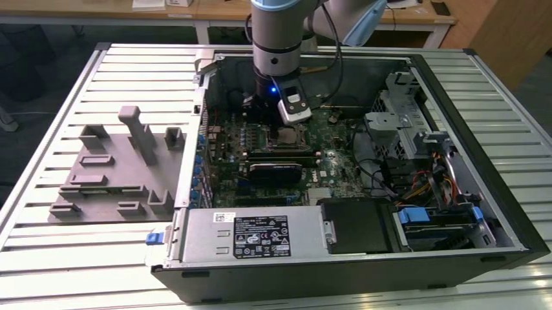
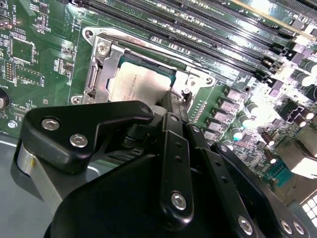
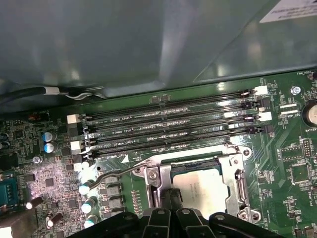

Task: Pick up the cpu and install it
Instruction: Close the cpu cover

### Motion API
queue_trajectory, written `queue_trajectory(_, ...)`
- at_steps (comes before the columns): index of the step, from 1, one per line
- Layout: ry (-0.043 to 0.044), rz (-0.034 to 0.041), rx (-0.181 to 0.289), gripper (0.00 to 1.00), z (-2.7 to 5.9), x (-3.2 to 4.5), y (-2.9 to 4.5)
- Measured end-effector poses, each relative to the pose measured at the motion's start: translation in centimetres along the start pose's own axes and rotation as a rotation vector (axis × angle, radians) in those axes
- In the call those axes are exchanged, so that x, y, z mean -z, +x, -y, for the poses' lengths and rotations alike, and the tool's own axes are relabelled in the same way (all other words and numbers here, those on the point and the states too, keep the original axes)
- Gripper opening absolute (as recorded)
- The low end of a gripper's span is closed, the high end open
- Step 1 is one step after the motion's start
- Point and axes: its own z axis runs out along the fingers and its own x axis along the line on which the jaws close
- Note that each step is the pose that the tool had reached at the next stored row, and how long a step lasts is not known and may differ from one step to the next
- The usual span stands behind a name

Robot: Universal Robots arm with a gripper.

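The cpu lies flat in its socket, directly under the jaws.
The jaws are shut, with nothing between them. The chip looks light, stiff and easily damaged, and is probably best taken by opposite rim edges. Memory slots lie beyond.

Second wrist view: the gripper and its black body cover the near part of the cpu and of the socket frame; where gripper and cpu meet is hidden. First wrist view: gripper cut off by the picture's edge, cpu's near edge behind it; a white label on the blurred grey case wall runs off the corner. Exterior view: arm cut off at the top edge; socket detail under the gripper too small to tell; table runs off the lower edge.
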Motion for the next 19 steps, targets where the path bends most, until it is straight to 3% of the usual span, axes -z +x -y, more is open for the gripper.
queue_trajectory(6, -0.0001, 0.0, 0.0, 0.11, -0.01, 0.49, -0.01)
queue_trajectory(16, -0.0002, 0.0001, 0.0, 0.11, -0.05, 2.21, -0.05)
queue_trajectory(19, -0.0003, 0.0002, 0.0, 0.11, -0.05, 2.25, -0.05)
